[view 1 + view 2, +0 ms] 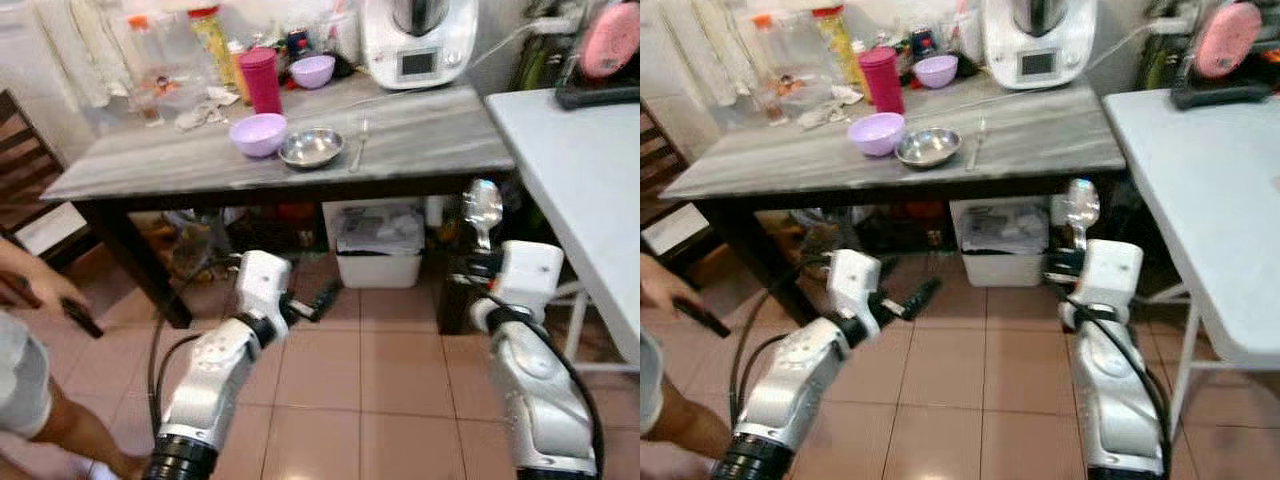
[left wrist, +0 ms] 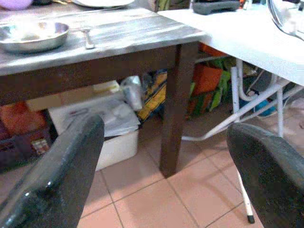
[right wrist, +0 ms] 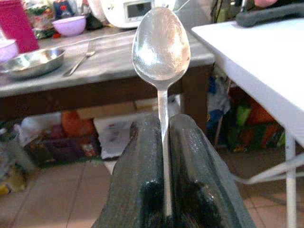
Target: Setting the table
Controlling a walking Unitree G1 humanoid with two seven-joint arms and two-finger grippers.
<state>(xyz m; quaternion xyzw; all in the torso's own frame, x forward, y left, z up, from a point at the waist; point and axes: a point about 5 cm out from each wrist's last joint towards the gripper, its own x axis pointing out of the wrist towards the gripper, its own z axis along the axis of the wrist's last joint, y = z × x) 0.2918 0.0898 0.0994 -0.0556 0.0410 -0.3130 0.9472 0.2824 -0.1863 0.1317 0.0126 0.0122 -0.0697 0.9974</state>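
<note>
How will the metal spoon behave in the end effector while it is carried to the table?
The spoon looks rigid polished metal, so it probably will not bend. Its smooth thin handle, pinched upright by the right end effector, could slip or pivot, the bowl standing high above the grip.

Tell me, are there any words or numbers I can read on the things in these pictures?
None can be read.
White kitchen machine: its small screen is too blurred to read.
Tall yellow bottle with red lid: its label is too small to read.
</note>
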